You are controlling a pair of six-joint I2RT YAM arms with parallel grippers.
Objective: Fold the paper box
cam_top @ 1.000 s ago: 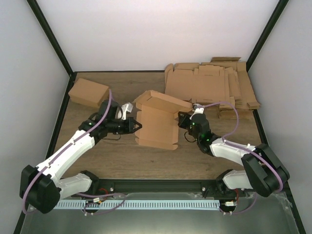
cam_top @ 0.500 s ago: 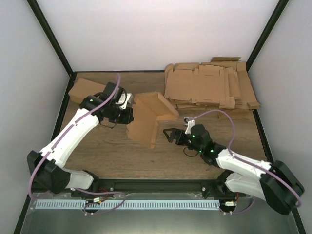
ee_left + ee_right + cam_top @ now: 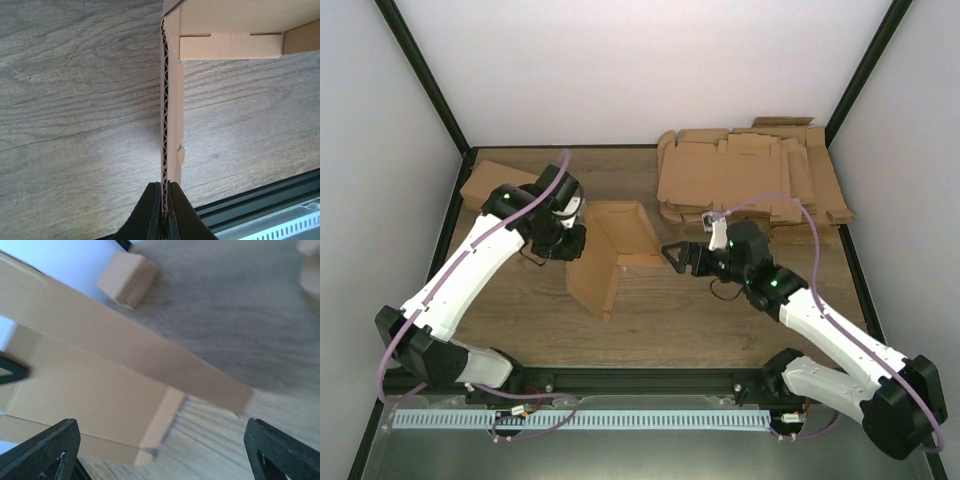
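The paper box [image 3: 610, 255] is a plain brown die-cut sheet, partly folded, and it is held tilted above the wooden table at the centre. My left gripper [image 3: 575, 240] is shut on its left wall. In the left wrist view the fingers [image 3: 152, 212] pinch the corrugated edge of the box wall [image 3: 172, 100] from below. My right gripper [image 3: 675, 255] hangs open just right of the box and does not touch it. In the right wrist view the box [image 3: 100, 390] fills the left, and the right gripper [image 3: 165, 455] stands wide apart with nothing between its fingers.
A thick pile of flat brown blanks [image 3: 750, 180] lies at the back right. A closed brown box [image 3: 485, 185] sits at the back left, also seen as the small box [image 3: 127, 280] in the right wrist view. Black frame rails border the table.
My right gripper has let go of the box flap, opened and moved up. The left arm has swung the box leftward and tilted it, still gripping its wall.
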